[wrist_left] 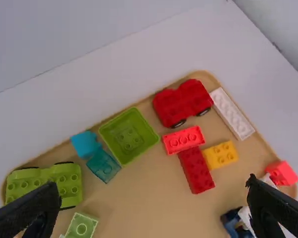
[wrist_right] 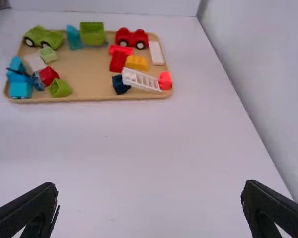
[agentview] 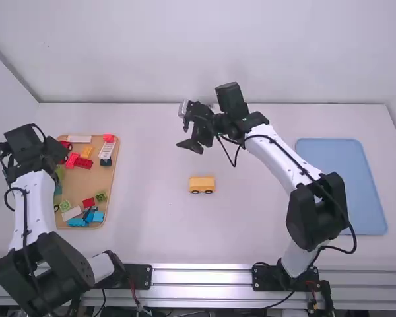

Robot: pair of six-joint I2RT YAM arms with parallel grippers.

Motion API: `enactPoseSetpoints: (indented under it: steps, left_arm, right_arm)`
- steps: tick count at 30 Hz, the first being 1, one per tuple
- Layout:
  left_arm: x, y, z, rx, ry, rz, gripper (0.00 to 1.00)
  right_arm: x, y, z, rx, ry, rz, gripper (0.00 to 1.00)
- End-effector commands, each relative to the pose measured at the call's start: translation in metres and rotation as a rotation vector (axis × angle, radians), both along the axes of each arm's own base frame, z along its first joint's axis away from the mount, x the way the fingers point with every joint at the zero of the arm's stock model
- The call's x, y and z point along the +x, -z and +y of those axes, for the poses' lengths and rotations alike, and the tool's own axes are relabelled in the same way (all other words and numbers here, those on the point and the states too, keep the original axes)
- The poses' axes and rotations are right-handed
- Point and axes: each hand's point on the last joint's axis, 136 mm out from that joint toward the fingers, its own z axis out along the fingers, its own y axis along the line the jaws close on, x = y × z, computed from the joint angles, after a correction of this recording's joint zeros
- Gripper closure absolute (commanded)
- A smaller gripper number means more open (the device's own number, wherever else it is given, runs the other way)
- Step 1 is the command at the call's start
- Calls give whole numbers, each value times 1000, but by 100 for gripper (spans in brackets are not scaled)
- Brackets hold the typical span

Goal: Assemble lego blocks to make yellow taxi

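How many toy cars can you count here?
3: a yellow car on the middle of the table, and a red car and a green car on the tray, the red one beside the long white brick.

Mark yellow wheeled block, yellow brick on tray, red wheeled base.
Yellow wheeled block (agentview: 202, 183): high view, body above wheels.
Yellow brick (wrist_left: 221, 154): left wrist view, studded top.
Red wheeled base (wrist_left: 182, 102): left wrist view, top.
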Motion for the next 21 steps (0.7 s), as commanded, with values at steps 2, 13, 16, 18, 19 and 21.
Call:
enactPoseSetpoints:
  steps: [2, 13, 16, 18, 19, 21]
  left_arm:
    - [16, 1, -12, -8, 139, -10, 1]
    - [55, 12, -7, -107, 335, 211, 1]
    - [70, 19, -3, -152, 403, 273, 1]
    - [84, 26, -3, -190, 456, 316, 1]
    - [91, 32, -2, -203, 483, 349, 1]
    - [101, 43, -2, -221, 537, 407, 1]
  right_arm:
    - [-1, -13, 8, 19, -46, -56, 1]
    - [-1, -13, 8, 19, -47, -57, 1]
    - [-1, -13, 8, 19, -47, -56, 1]
    - [-1, -12, 7, 18, -47, -55, 1]
    - [-1, -12, 7, 17, -46, -54, 1]
    - [-1, -12, 7, 17, -47, -54, 1]
